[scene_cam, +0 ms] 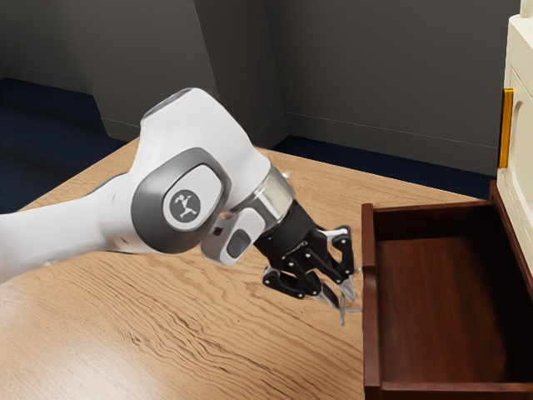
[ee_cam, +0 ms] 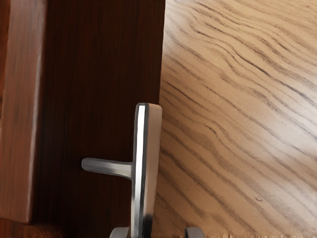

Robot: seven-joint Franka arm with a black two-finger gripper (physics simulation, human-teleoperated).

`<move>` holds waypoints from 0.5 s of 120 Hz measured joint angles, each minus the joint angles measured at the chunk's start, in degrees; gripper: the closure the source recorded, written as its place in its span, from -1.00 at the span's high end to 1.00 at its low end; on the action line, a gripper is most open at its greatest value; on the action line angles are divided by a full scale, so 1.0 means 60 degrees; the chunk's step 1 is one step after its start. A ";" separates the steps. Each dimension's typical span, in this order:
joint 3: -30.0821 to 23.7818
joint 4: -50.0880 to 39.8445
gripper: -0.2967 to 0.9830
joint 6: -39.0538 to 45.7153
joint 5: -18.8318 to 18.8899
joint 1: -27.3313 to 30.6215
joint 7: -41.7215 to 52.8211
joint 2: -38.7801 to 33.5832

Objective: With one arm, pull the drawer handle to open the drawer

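Note:
In the exterior view the black gripper (scene_cam: 342,299) points down at the drawer's front, its fingers apart around the silver handle (scene_cam: 343,314). The dark red-brown drawer (scene_cam: 371,333) stands pulled out, with its inside showing. In the wrist view, the handle (ee_cam: 140,168) is a metal bar on a short post against the drawer front (ee_cam: 94,99). My gripper (ee_cam: 156,232) has a fingertip on each side of the bar; the bar lies close to one of them, and a gap separates it from the other.
A wooden surface (scene_cam: 208,333) spreads beneath the arm and in front of the drawer. At the exterior view's right rises a cream cabinet (scene_cam: 522,158) with a gold handle (scene_cam: 505,129). Dark grey walls stand behind.

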 joint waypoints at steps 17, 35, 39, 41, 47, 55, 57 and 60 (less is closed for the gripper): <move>0.0197 -0.0263 -0.41 -0.0013 -0.0009 0.0016 0.0050 -0.0242; 0.0253 -0.0303 -0.41 -0.0020 -0.0024 -0.0020 0.0104 -0.0285; 0.0263 -0.0306 -0.42 -0.0027 -0.0019 -0.0021 0.0109 -0.0324; 0.0266 -0.0306 -0.42 -0.0031 -0.0015 -0.0016 0.0112 -0.0355; 0.0280 -0.0307 -0.44 -0.0044 -0.0008 0.0008 0.0121 -0.0487; 0.0366 -0.0295 -0.41 -0.0102 -0.0003 0.0026 0.0137 -0.0770; 0.0411 -0.0288 -0.40 -0.0128 -0.0002 0.0026 0.0141 -0.0868; 0.0484 -0.0272 -0.39 -0.0173 0.0000 0.0024 0.0147 -0.1011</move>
